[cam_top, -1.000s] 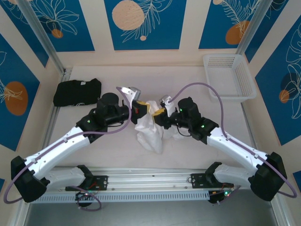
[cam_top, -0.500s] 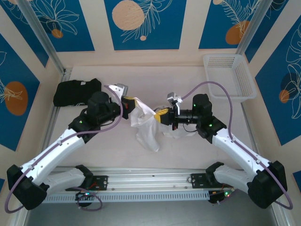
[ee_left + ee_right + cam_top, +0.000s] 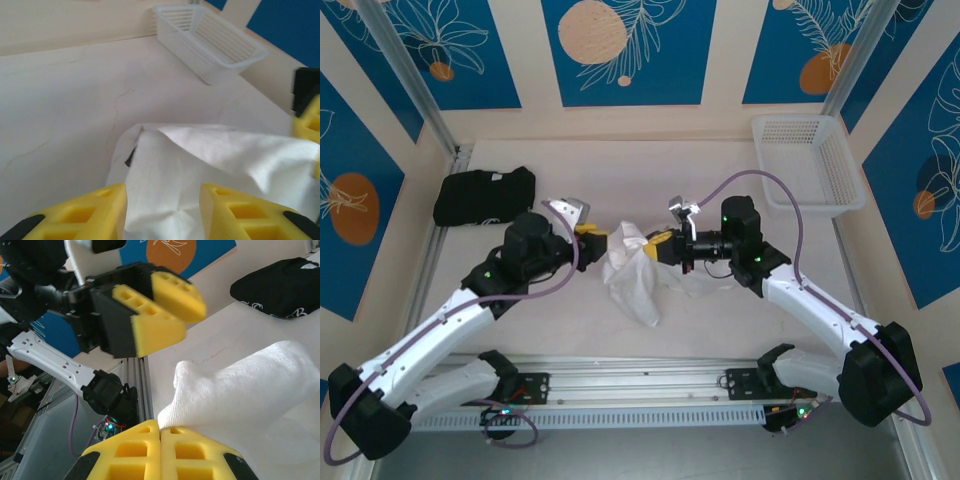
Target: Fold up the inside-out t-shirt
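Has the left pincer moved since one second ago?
Yes. In the top view the left pincer has moved left, closer to the black garment and away from the white basket.

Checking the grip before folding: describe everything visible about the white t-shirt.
The white t-shirt is thin, wrinkled fabric, bunched in a crumpled heap on the table, not yet folded. The right gripper is shut on one raised edge, holding it up. The left gripper stands open close by, not gripping it.
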